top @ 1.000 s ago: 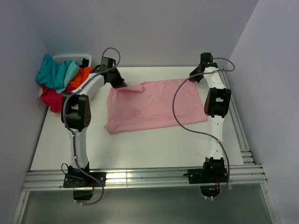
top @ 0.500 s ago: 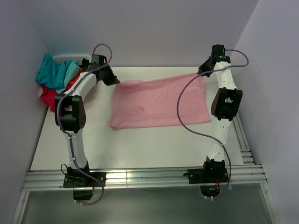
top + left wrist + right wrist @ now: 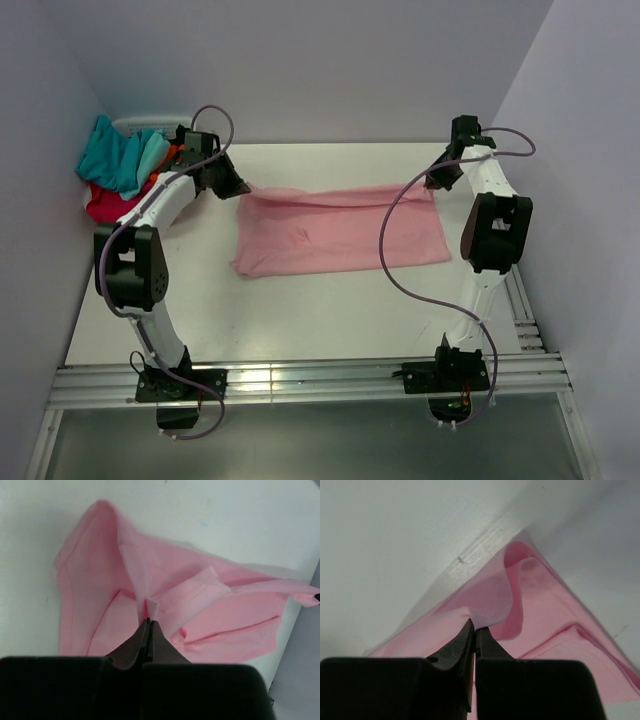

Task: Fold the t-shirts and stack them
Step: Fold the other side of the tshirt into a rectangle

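Gripping pink t-shirt (image 3: 340, 228) at far corners with left jaws and right jaws clenched; first fold unfinished. Left of it, heap of t-shirts (image 3: 115, 165) untouched, unstacked.

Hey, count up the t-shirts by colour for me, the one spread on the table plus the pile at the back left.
pink t-shirt: 1
teal t-shirt: 1
orange t-shirt: 1
red t-shirt: 1
Total: 4, as far as the bunched pile shows.
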Controlling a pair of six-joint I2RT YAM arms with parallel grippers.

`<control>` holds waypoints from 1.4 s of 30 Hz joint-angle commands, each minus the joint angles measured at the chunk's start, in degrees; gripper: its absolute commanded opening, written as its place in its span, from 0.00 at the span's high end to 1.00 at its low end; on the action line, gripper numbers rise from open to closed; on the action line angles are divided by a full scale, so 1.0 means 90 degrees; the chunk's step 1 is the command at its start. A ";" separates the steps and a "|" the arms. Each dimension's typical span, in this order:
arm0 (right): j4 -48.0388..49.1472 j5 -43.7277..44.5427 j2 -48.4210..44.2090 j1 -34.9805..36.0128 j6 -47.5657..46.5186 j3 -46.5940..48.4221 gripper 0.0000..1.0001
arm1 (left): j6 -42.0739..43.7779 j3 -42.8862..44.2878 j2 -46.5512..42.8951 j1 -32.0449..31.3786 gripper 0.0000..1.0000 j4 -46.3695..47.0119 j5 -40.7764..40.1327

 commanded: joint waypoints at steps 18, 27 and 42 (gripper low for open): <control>-0.0367 0.1609 -0.1410 -0.0189 0.0746 -0.1936 0.00 | -0.0022 -0.2710 -0.1638 -0.0761 0.01 0.0460 -0.1469; -0.0251 0.1141 -0.3158 -0.0150 0.0727 -0.3342 0.00 | -0.0022 -0.0055 0.0254 -0.0761 0.19 0.0050 -0.0856; -0.0407 0.1365 -0.4311 -0.0159 0.0287 -0.4525 0.00 | -0.0139 0.1432 0.2093 -0.1512 0.34 -0.0156 -0.0073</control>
